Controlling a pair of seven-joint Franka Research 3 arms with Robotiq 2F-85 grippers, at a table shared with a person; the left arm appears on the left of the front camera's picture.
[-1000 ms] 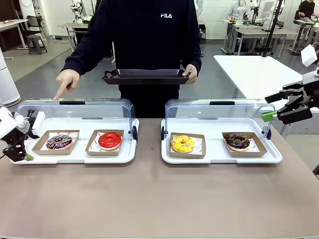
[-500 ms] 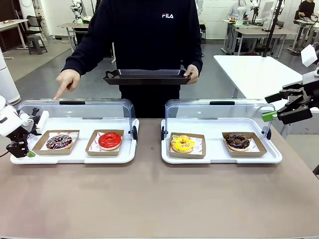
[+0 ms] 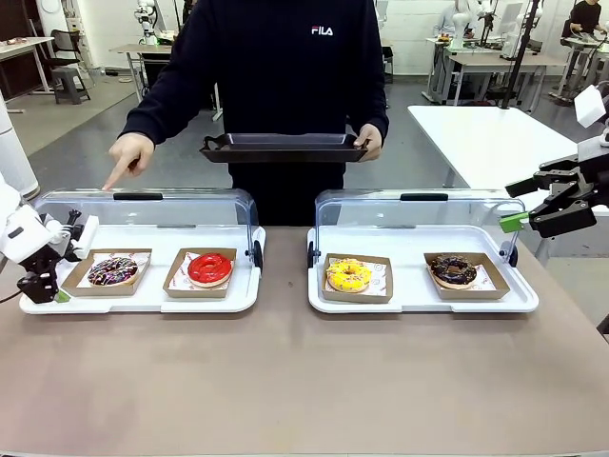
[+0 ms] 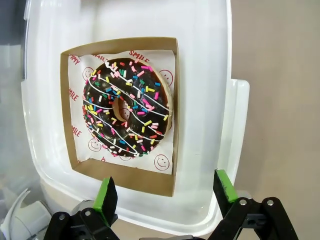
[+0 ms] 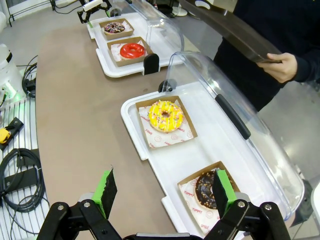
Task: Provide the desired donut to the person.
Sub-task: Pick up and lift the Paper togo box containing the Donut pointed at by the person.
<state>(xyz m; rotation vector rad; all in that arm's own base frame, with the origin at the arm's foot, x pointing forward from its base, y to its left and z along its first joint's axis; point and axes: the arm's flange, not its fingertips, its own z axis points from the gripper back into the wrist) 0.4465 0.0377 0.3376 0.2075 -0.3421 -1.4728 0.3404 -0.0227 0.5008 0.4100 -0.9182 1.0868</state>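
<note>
While person's bare hand is pointing toward it, chocolate-iced sprinkled ring donut is lying in brown card box, outer end of white plastic tray. Left gripper is hovering there, jaws wide, empty; right gripper likewise, well off tray. Advising: pinch box wall, lift level.
</note>
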